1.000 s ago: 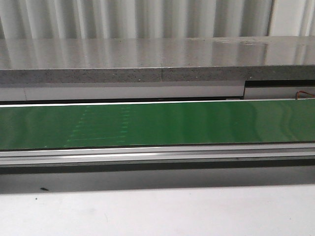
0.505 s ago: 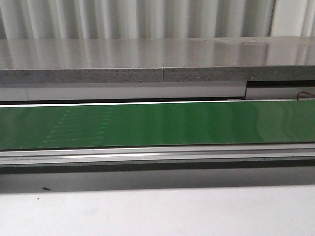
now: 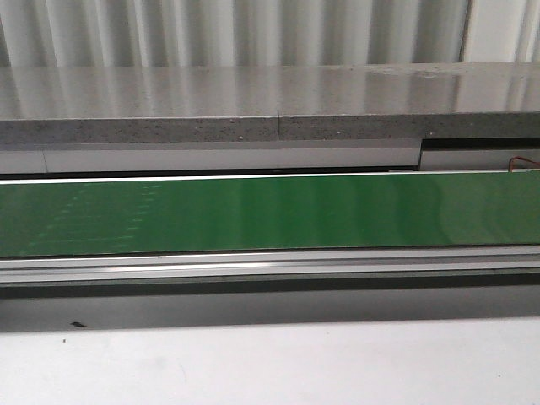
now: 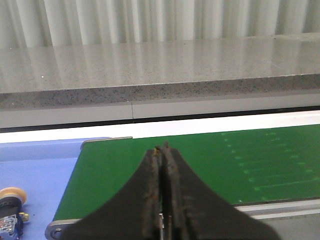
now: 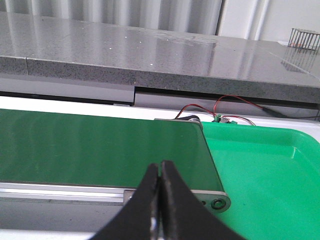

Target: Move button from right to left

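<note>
The button is in the blue tray. My left gripper is shut and empty, its black fingers over the left end of the green conveyor belt. My right gripper is shut and empty, over the right end of the belt, beside a green tray. Neither gripper shows in the front view, which has only the belt running across it.
A blue tray lies off the belt's left end, with the small yellow-capped button at its edge. A grey stone ledge runs behind the belt. Red wires lie behind the green tray. A white table lies in front.
The faint pale marks on the green belt have drifted to the left across the front view. My right gripper has come down a little.
</note>
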